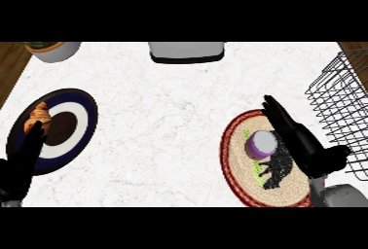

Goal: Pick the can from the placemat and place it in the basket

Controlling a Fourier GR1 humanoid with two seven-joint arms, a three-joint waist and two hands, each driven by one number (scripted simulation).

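The can [262,144] stands upright on the placemat, a short purple tin with a pale grey top, and my right robot hand [307,148] sits just beside it on the basket side. The fingers [282,115] are stretched out straight, running up past the can, with the thumb stuck out the other way toward the basket; nothing is curled round anything, so the hand is wide open and holds nothing. I read that as lining up: the palm faces the can's side so the fingers can wrap it from the right. I can't tell whether the palm already touches the can.

The dark patch below the can is a black shape printed on the mat, not the hand's shadow.

The placemat [237,176] is round and woven with a red rim, lying flat on the white marbled desk [165,136]. The wire basket [335,97] is near its right edge, so once the can is gripped I judge the carry will be short, mostly a lift over the wall.

Farther out, my left robot hand [18,168] rests open at the lower left, fingers up, over the edge of a dark blue plate [81,121] carrying a croissant [39,118]. It's well apart from the work. A grey appliance [187,52] and a pale pot [56,50] sit along the far edge.
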